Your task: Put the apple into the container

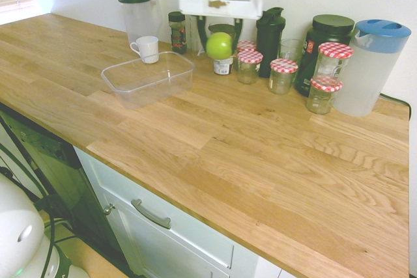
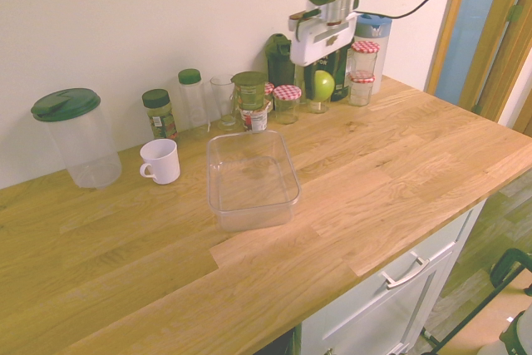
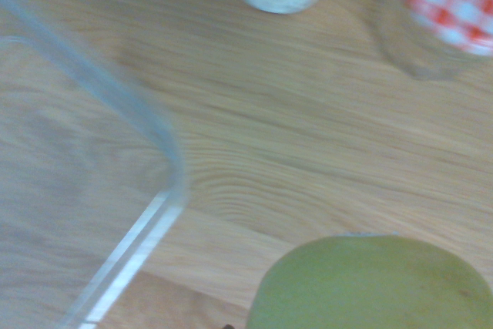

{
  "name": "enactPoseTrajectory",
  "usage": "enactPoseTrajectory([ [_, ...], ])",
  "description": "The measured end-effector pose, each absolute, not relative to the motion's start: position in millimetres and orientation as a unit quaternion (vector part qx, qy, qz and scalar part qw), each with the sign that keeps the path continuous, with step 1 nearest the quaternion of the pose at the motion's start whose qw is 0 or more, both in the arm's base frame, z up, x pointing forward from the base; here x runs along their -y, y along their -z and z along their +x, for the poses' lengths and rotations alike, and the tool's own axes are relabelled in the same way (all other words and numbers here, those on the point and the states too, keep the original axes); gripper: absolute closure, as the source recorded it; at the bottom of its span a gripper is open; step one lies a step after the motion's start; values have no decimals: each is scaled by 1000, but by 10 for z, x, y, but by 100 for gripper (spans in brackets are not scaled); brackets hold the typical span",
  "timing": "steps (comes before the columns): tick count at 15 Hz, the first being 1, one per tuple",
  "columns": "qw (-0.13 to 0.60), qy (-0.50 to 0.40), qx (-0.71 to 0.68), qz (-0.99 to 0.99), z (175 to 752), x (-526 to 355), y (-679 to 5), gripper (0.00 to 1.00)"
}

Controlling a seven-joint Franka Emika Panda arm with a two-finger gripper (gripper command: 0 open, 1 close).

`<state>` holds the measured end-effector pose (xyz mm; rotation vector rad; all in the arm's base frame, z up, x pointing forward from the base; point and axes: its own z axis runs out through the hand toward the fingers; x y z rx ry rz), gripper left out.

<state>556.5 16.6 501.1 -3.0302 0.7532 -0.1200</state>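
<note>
The apple [image 1: 219, 45] hangs in the air above the desk [image 1: 247, 154], clamped between the jaws of the gripper [image 1: 219, 42], which points straight down from the white arm. It is small, round and bright green, with a smooth skin that catches a pale highlight; in the wrist view it fills the lower edge as a dull green dome with what may be a few faint brown specks, though that picture is blurred. Being round, it shows no clear long axis, and I cannot tell which way its stem end faces. It is lifted clear of the wood, just in front of the row of small glass jars [image 1: 284, 75] with red-checked lids, and off to one side of the container [image 1: 148, 79]. The container is a shallow clear plastic tub with rounded corners, lidless, lying flat with its long side running roughly along the desk's depth in the second exterior view. A white cup [image 1: 146, 49] stands just beside its far corner. The desk is a long top of warm oak strips over white drawers with metal handles. Along the pale wall stand a translucent pitcher with a dark green lid [image 2: 70, 137], a pitcher with a blue lid [image 1: 370, 66], dark bottles and spice jars.
</note>
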Motion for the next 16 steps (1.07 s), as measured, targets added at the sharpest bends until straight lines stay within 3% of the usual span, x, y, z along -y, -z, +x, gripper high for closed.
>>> enactPoseTrajectory([
  [7, 20, 36, -211, -977, 5236, -1700, -4618, 100],
  [16, 19, 27, -248, -968, 5449, -1747, -3838, 100],
])
